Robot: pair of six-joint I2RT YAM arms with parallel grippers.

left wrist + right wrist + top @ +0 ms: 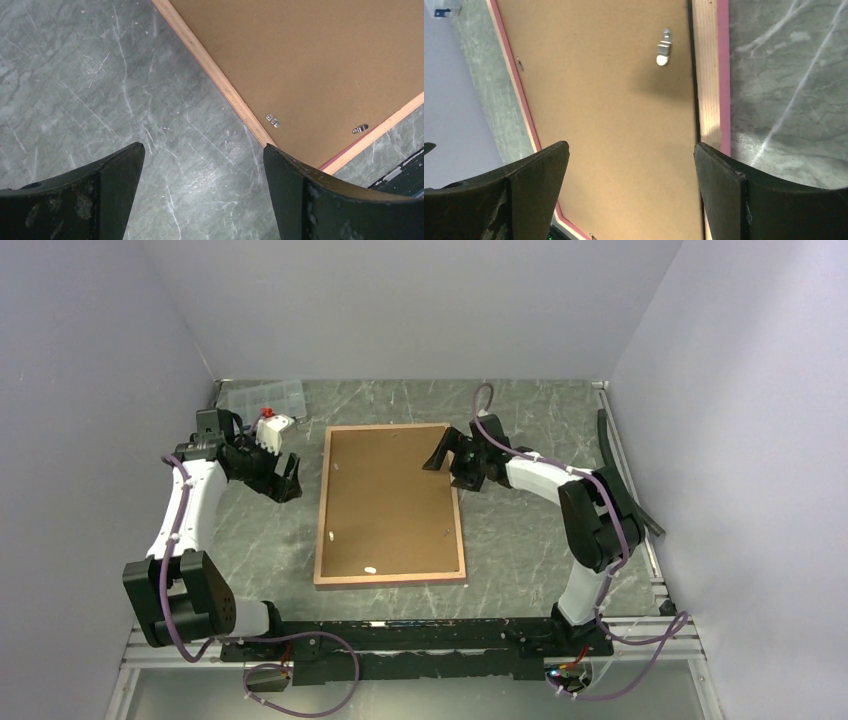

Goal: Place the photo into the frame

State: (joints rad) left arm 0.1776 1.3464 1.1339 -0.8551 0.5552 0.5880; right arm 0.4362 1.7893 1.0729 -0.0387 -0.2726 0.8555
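The frame point(322, 510) lies face down in the middle of the table, its tan wooden back up and a pink edge showing. A brown backing board point(390, 500) fills it. The photo is hidden. My left gripper point(288, 480) hangs open over bare table just left of the frame's far left corner, with nothing between its fingers; in its wrist view point(204, 150) the frame rim point(220, 85) passes its right finger. My right gripper point(445, 455) stands open above the far right corner, over the board point(609, 100), empty point(631, 150), by the rim point(706, 75).
Small metal clips point(272, 120) point(664, 47) sit along the board's edges. A clear plastic box point(262, 397) stands at the back left. Walls close in on three sides.
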